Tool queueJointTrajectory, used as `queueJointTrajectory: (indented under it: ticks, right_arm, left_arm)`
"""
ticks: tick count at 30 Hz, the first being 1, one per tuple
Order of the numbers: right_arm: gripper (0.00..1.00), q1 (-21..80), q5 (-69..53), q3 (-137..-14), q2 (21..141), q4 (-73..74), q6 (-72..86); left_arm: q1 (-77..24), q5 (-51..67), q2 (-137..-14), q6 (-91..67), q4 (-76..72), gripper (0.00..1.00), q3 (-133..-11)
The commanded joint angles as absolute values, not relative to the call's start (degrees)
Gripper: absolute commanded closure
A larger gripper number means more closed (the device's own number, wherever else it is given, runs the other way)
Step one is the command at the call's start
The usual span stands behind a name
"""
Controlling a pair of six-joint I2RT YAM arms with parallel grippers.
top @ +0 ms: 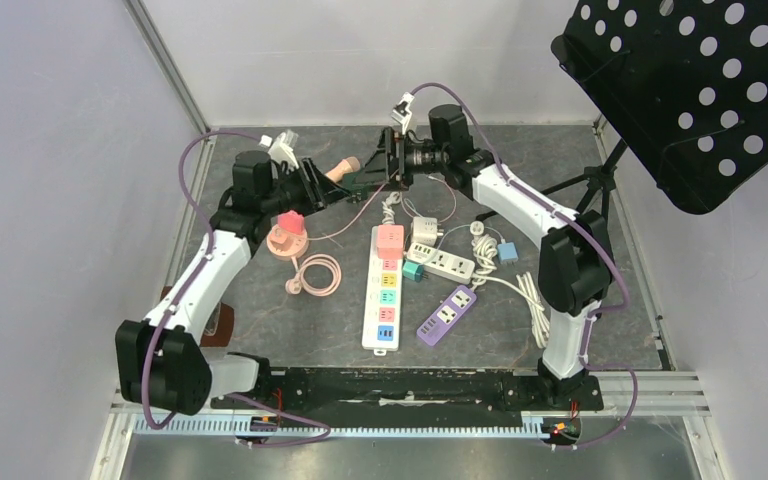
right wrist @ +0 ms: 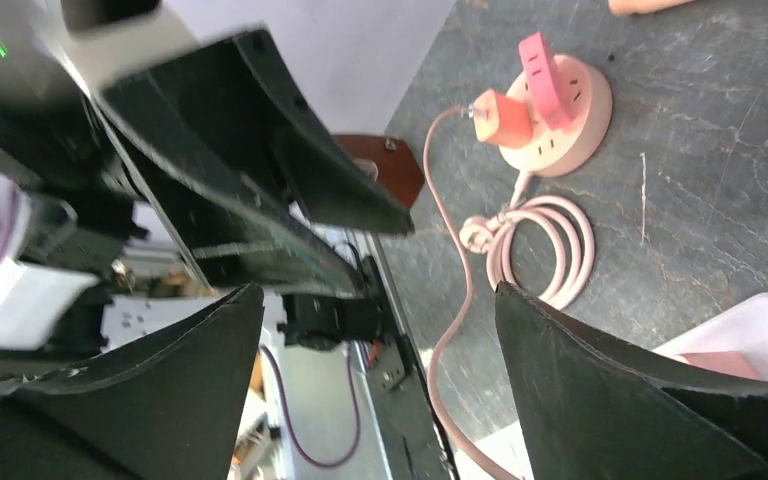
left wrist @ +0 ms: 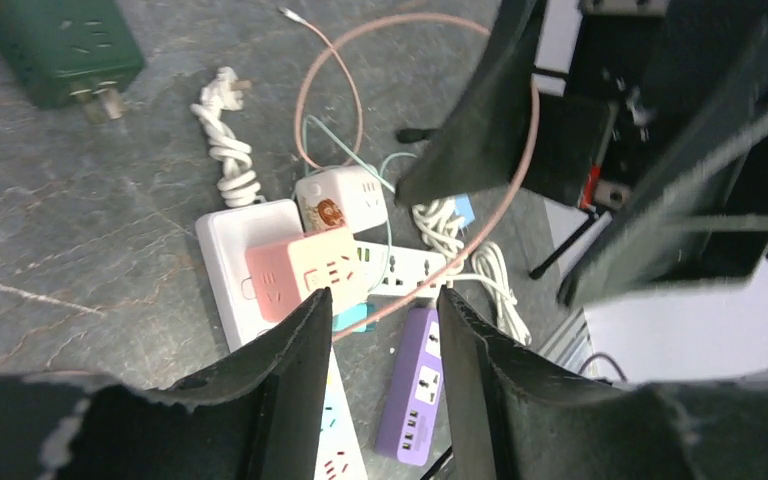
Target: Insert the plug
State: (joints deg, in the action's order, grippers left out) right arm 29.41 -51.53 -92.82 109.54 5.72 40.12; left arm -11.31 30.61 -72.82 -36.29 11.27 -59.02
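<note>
My left gripper (top: 345,185) and right gripper (top: 392,165) face each other above the back middle of the table. Both are open and empty. A thin pink cable (left wrist: 400,18) loops between them. In the left wrist view it crosses just past my fingertips (left wrist: 385,305) without being gripped. In the right wrist view the cable (right wrist: 465,290) runs between the wide-open jaws (right wrist: 380,300) from an orange adapter (right wrist: 500,118) plugged into a round pink socket (right wrist: 560,130). A long white power strip (top: 384,310) carries a pink cube adapter (top: 389,240).
A purple strip (top: 447,314), a small white strip (top: 442,262), a white cube adapter (top: 424,230) and a blue plug (top: 507,252) lie mid-table. A pink coiled cord (top: 318,274) lies left. A green adapter (left wrist: 65,50) and a white plug (left wrist: 225,140) lie behind. A black perforated stand (top: 690,80) overhangs the right.
</note>
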Motion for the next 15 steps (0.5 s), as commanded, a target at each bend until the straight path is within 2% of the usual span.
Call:
queueJointTrajectory:
  ticks: [1,7,15]
  right_arm:
    - [0.13,28.6,-46.3,-90.5,106.1,-5.2,54.1]
    - [0.14,28.6,-42.3,-89.0,104.9,-7.5,61.0]
    - [0.15,28.7,-41.1,-86.3,102.5,-8.1,64.7]
  left_arm:
    - [-12.8,39.0,-70.3,-31.6,-2.5,0.49,-53.5]
    - [-18.2,38.6,-69.8,-33.4,-22.4,0.45,-45.9]
    - [-20.6,24.8,-69.8,-24.4,-33.0,0.45,-39.4]
